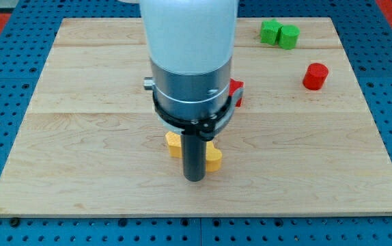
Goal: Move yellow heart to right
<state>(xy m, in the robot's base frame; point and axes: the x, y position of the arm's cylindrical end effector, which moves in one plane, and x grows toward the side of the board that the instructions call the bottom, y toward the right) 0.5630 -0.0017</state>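
My tip rests on the wooden board near the view's bottom centre. Two yellow pieces flank the rod: one pokes out on its left, one on its right. The rod hides what lies between them, so I cannot tell which is the yellow heart or whether they are one block. The tip is just below and between them, seemingly touching.
A red block peeks out from behind the arm's body at its right. A red cylinder stands at the right. Two green blocks sit together at the view's top right. The arm's wide body hides the board's centre top.
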